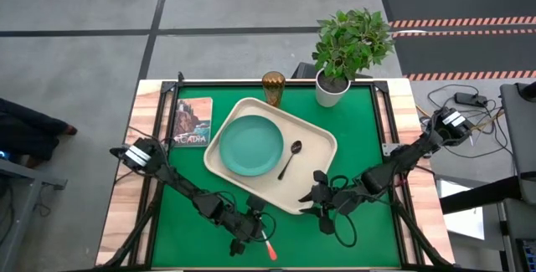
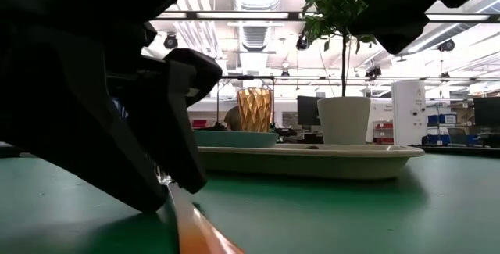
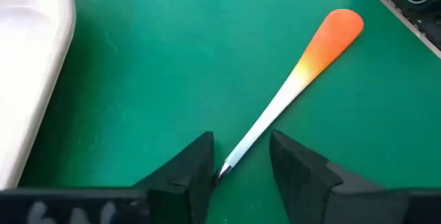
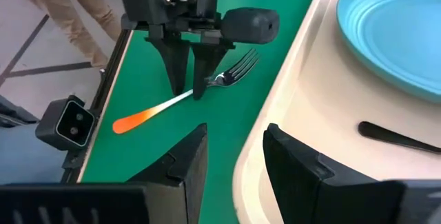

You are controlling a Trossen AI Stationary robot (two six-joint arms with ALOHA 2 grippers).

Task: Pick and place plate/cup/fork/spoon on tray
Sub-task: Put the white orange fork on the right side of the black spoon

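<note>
The fork [image 3: 289, 93], silver-tined with a white-to-orange-red handle, lies flat on the green mat near the table's front edge [image 1: 266, 243]. My left gripper [image 3: 241, 162] is partly open and points down over it, one finger on each side of the fork's neck without touching; this also shows in the right wrist view [image 4: 191, 86]. The teal plate [image 1: 251, 145] and the dark spoon [image 1: 291, 159] lie on the cream tray [image 1: 310, 176]. The amber cup [image 1: 273, 86] stands on the table behind the tray. My right gripper [image 4: 234, 162] is partly open at the tray's near right rim.
A picture-covered book [image 1: 193, 121] lies left of the tray. A white pot with a green plant [image 1: 332, 88] stands at the far right. Bare green mat lies between the tray and the near edge. A small camera block [image 4: 65, 124] sits at the mat's edge.
</note>
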